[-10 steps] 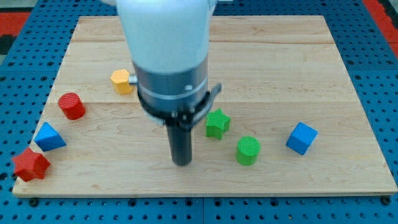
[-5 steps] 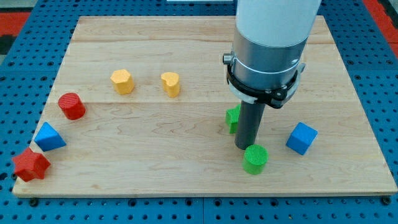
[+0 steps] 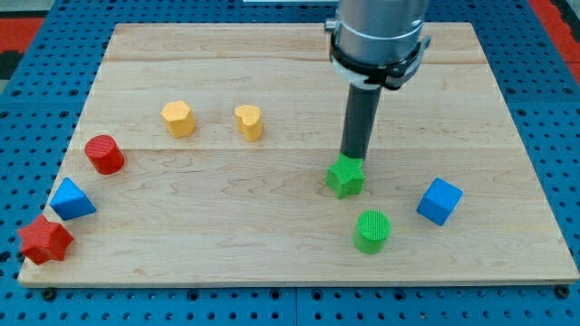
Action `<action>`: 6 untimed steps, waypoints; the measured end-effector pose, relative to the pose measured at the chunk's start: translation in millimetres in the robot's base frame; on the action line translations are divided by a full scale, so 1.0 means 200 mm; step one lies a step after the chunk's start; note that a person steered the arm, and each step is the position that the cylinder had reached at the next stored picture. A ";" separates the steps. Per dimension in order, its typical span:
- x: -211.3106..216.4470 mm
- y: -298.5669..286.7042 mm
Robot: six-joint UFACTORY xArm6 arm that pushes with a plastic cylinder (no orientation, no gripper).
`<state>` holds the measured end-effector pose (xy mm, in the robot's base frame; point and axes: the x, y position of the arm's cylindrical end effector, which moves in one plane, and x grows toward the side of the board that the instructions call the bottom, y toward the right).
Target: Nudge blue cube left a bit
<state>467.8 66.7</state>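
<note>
Cube [image 3: 439, 200] — blue, corner-on, tilted

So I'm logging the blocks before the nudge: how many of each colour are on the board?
Red: 2, a cylinder and a star
Blue: 2, a cube and a wedge
Yellow: 2, and
Green: 2, a star and a cylinder
Total: 8

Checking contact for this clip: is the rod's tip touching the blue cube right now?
No: my tip sits at the top edge of the green star, while the blue cube lies apart, toward the view's right.
</note>
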 end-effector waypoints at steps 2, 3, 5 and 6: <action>0.04 0.00; -0.13 0.50; 0.36 0.98; 0.38 0.79</action>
<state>543.7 224.2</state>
